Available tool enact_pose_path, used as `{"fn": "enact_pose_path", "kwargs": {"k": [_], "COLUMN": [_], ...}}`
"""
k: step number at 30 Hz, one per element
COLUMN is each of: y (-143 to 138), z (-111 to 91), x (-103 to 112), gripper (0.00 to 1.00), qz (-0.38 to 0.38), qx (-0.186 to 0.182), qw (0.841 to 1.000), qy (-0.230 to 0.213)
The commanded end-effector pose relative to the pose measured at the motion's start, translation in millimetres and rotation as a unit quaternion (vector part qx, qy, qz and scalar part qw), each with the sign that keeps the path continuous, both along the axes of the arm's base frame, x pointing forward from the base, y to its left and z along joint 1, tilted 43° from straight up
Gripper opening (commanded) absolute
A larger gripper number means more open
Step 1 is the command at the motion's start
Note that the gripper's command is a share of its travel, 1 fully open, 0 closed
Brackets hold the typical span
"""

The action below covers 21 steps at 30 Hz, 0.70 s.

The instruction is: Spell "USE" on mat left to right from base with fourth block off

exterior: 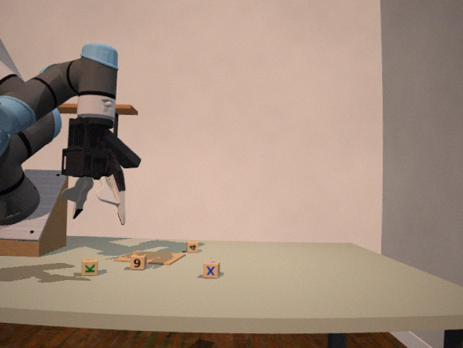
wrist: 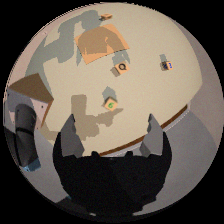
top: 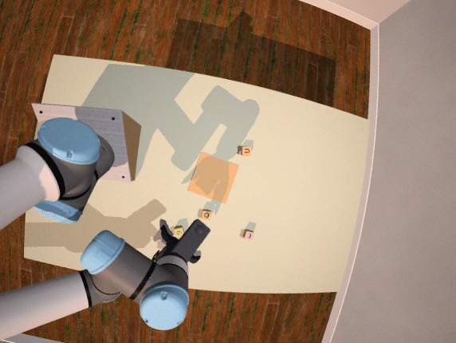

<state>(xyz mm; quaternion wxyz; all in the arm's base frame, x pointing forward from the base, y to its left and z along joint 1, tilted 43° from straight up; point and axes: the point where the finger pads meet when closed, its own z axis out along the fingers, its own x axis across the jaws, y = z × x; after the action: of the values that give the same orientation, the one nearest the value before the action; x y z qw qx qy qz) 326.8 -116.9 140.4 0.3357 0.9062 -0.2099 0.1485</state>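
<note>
The gripper [exterior: 99, 214] is held above the table [exterior: 283, 291] with its jaws spread fully apart; nothing is gripped. Directly below it, near the table's front edge as seen in the exterior view, a block with a green mark [exterior: 89, 267] rests on the table surface, off the mat. In the wrist view this block [wrist: 111, 105] is seen between the two fingertips.

The orange mat [top: 214, 178] lies flat near the middle of the table. No block is set fully on it. The block showing 9 on its side [exterior: 138, 262] stands just beside the mat's near edge. The U block [top: 245, 151] stands just beyond the mat's far corner. The block with a blue mark [exterior: 211, 269] stands well apart from the mat, toward the table's right end.
</note>
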Motion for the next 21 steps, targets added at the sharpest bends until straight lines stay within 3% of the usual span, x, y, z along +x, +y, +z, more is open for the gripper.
{"fn": "enact_pose_path", "kwargs": {"k": [1,21], "y": [0.1,0.9], "z": [0.1,-0.3], "x": [0.4,0.1], "gripper": [1.0,1.0], "qz": [0.0,0.036], "qx": [0.0,-0.007], "qw": [1.0,0.999], "qy": [0.0,0.033]}}
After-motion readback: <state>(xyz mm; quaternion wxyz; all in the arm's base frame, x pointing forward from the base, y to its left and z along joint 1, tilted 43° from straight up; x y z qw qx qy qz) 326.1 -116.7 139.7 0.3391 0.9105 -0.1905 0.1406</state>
